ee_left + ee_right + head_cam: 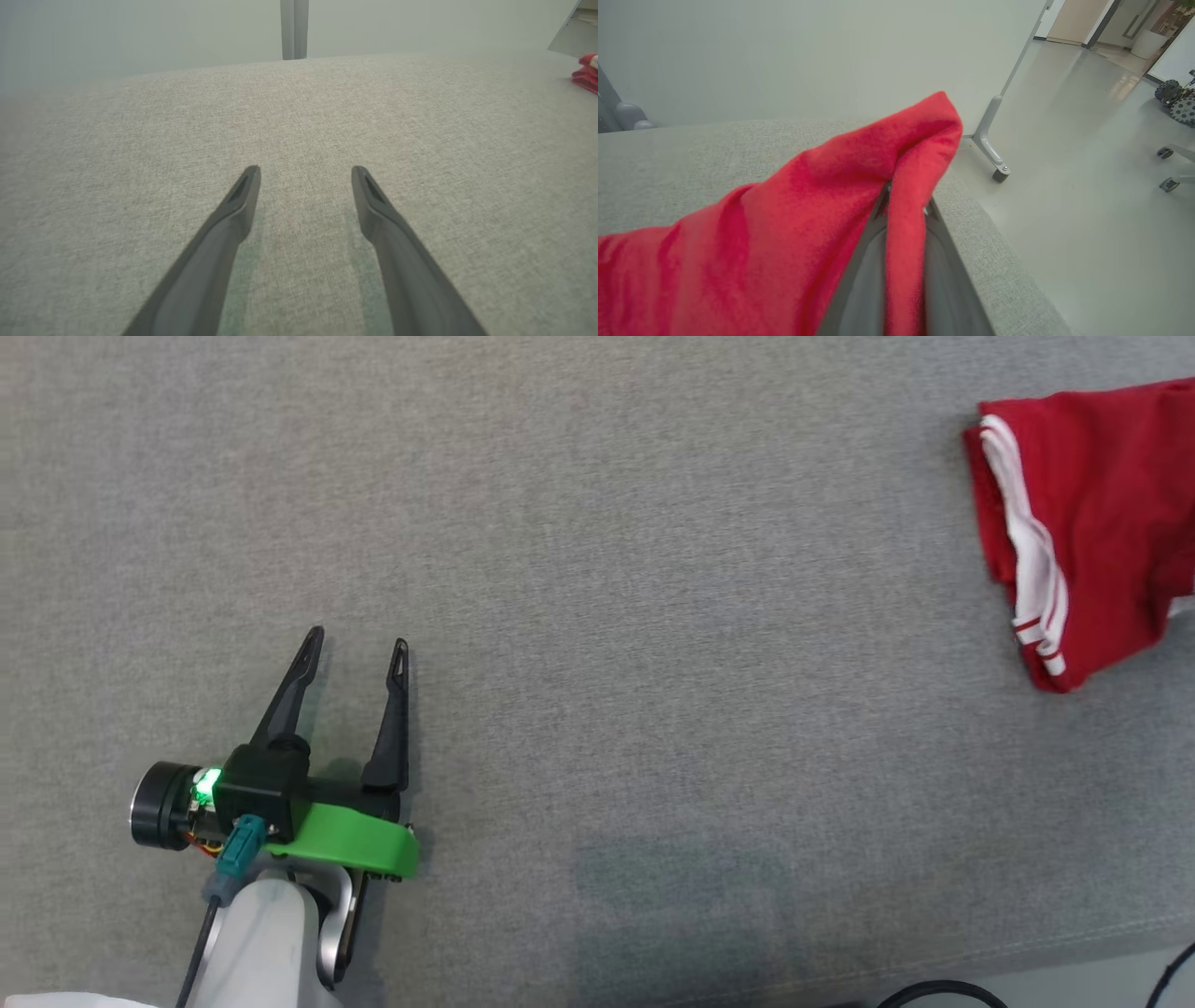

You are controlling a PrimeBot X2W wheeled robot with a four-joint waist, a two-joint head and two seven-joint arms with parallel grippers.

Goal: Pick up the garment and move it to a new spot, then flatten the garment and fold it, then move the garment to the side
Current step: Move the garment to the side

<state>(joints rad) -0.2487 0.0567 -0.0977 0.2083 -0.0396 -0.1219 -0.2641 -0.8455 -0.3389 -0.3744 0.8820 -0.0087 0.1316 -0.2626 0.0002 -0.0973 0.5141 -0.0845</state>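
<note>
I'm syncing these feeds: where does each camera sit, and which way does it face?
Head: from the head, down on the grey surface; open left gripper lower left, garment far right.
Left wrist: looks along its fingers across the surface.
Right wrist: looks along the right gripper, shut on the garment; floor beyond.
Shared: all show surface and garment.

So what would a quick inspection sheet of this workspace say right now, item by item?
Surface: grey fabric tabletop, flat.
Job's things: red garment with white stripes, folded at the right edge of the head view.
Clutter: nothing seen.
Grippers: left gripper open, holding nothing, over the tabletop; right gripper shut on a fold of the garment.
Cables: black cables beyond the table's near edge.
Surroundings: white panel on a castor foot, pale floor.
</note>
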